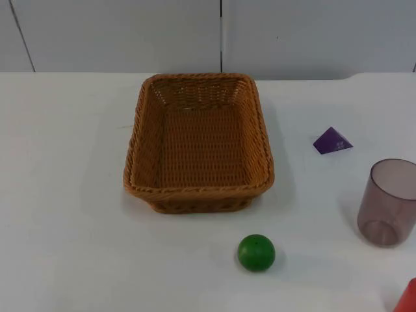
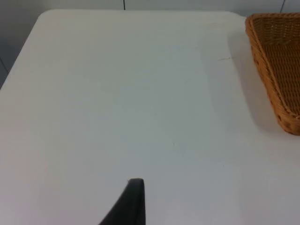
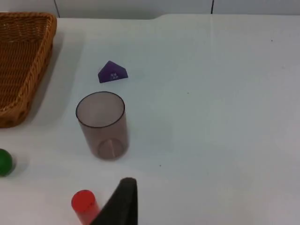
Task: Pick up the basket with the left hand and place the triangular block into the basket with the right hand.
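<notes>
Item: brown woven wicker basket [image 1: 198, 146], desk [image 1: 65, 195] centre, untouched. Left pincer [image 2: 133, 197] waits at its nine o'clock, spread unreadable; nothing grips the near rim.

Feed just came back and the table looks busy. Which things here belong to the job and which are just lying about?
For the job:
- wicker basket, empty, mid-table
- purple triangular block, on the table to the basket's right

Lying about:
- green ball, in front of the basket
- translucent cup, upright, nearer than the block
- red cylinder, near the cup
</notes>
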Controlling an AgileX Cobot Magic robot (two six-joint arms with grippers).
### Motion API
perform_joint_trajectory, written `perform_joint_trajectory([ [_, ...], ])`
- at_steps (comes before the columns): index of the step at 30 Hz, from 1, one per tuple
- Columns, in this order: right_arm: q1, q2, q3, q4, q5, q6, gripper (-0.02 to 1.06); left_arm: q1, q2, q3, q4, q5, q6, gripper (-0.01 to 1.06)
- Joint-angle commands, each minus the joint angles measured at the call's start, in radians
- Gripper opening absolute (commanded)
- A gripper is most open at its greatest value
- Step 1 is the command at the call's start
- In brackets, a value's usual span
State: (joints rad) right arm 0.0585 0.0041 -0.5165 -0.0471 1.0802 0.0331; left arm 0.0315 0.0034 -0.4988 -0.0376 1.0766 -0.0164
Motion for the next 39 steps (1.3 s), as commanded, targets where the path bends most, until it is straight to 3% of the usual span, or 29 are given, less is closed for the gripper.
perform_joint_trajectory([
  [1,-0.008,-0.004,0.000,0.023,-0.003,-0.001,1.05,-0.007,-0.003,0.004,-0.007,-0.003,0.000,1.05],
  [5,-0.008,0.009,-0.029,0.047,-0.003,-0.020,1.05,-0.007,0.011,-0.009,-0.018,-0.003,0.000,1.05],
  [11,-0.008,0.206,-0.127,0.047,-0.052,-0.033,1.05,-0.007,0.240,-0.087,-0.044,-0.019,0.000,1.05],
  [14,-0.008,0.364,-0.174,0.047,-0.136,-0.033,1.05,-0.007,0.413,-0.149,-0.057,-0.053,0.000,1.05],
  [19,-0.008,0.588,-0.236,0.063,-0.187,-0.033,1.05,-0.007,0.642,-0.234,-0.057,-0.127,0.010,1.05],
  [27,-0.008,0.827,-0.248,0.059,-0.256,-0.045,1.05,-0.007,0.857,-0.247,-0.089,-0.206,0.016,1.05],
  [39,-0.008,0.925,-0.248,0.053,-0.271,-0.045,1.05,-0.007,1.026,-0.253,-0.169,-0.297,0.072,1.05],
])
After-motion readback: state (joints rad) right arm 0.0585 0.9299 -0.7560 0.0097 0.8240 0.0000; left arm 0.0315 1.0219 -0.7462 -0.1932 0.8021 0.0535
